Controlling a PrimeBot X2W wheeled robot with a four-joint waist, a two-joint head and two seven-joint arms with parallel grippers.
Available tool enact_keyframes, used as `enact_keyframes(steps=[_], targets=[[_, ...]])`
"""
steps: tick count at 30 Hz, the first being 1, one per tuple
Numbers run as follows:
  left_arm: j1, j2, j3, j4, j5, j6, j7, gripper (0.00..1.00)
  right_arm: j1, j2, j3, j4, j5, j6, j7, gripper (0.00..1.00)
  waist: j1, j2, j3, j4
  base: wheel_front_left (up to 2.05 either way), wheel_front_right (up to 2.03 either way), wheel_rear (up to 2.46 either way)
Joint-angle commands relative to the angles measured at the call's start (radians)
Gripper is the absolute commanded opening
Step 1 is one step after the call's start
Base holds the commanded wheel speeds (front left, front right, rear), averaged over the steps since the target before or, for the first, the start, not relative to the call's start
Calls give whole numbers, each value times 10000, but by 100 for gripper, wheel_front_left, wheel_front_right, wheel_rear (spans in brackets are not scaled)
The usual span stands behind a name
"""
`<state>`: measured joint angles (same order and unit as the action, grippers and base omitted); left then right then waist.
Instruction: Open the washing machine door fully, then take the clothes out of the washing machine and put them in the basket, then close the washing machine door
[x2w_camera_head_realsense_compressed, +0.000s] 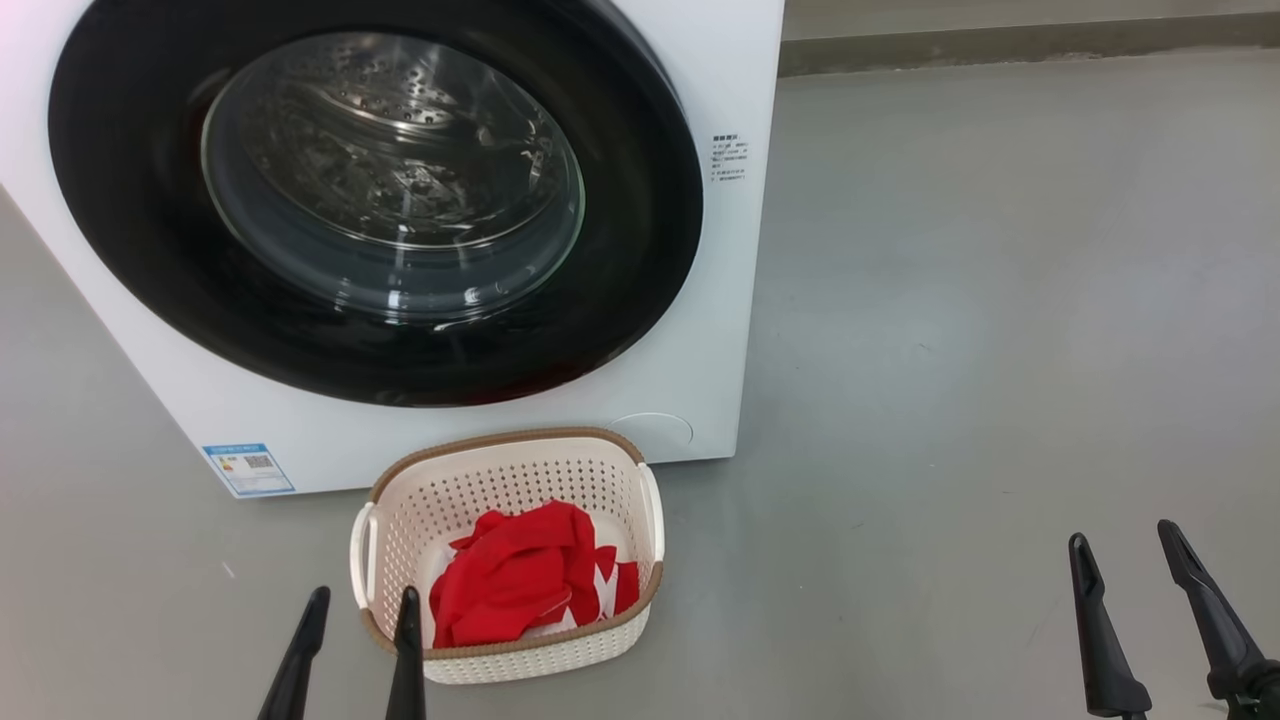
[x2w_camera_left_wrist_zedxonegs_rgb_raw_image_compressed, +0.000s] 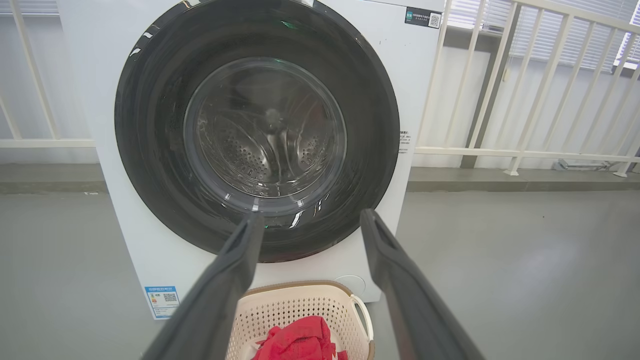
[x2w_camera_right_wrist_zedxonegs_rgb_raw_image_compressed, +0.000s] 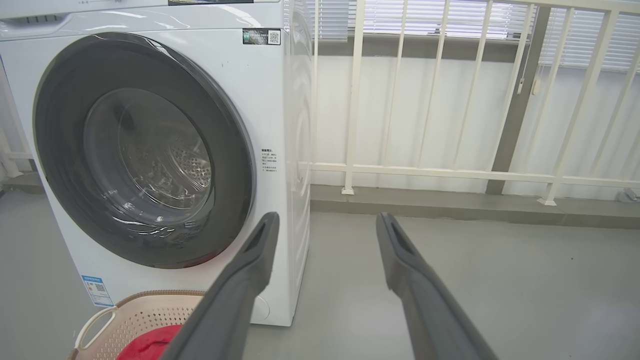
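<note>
Glossy black rim, clear glass: the washing machine door (x2w_camera_head_realsense_compressed: 130, 200).
The basket (x2w_camera_head_realsense_compressed: 520, 480) is perforated cream plastic, the clothes (x2w_camera_head_realsense_compressed: 510, 590) soft red cloth, the floor (x2w_camera_head_realsense_compressed: 950, 350) matt grey.

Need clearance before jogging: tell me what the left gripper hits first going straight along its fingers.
Probably the washing machine door, at its lower black rim; the left gripper aims there, the basket lies below that line. Depth uncertain.

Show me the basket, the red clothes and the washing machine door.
basket (x2w_camera_head_realsense_compressed: 510, 437), head view, brown back rim.
clothes (x2w_camera_head_realsense_compressed: 512, 585), head view, middle of red heap.
washing machine door (x2w_camera_head_realsense_compressed: 125, 210), head view, black rim left of glass.
</note>
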<state>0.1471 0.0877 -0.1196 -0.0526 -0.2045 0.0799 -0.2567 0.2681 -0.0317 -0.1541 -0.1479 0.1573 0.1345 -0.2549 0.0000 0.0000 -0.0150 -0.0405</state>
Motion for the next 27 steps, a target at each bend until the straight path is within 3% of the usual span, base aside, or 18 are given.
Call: enact_keyframes(steps=[1, 6, 7, 17, 27], targets=[[-111, 90, 319, -301, -39, 45, -49, 100, -91, -185, 177, -246, -42, -38, 9, 100, 0, 0, 21, 10, 0, 0, 0], [-131, 84, 343, -380, -53, 10, -49, 100, -99, -185, 216, -222, -24, -38, 2, 100, 0, 0, 78, 30, 0, 0, 0], [-1, -12, -2, -49, -9, -5, 0, 0, -3, 6, 30, 46, 3, 0, -2, 0, 0, 0, 77, 28, 0, 0, 0], [-82, -76, -33, 437, -827, -96, 153, 0, -168, 51, 178, 625, 855, 0, 132, 0, 22, 0, 63, 48, 0, 0, 0], [-316, -32, 74, 700, -2026, -273, 383, 0, -495, -49, 304, 931, 2105, -3, 350, 0, 0, 0, 93, 78, 0, 0, 0]])
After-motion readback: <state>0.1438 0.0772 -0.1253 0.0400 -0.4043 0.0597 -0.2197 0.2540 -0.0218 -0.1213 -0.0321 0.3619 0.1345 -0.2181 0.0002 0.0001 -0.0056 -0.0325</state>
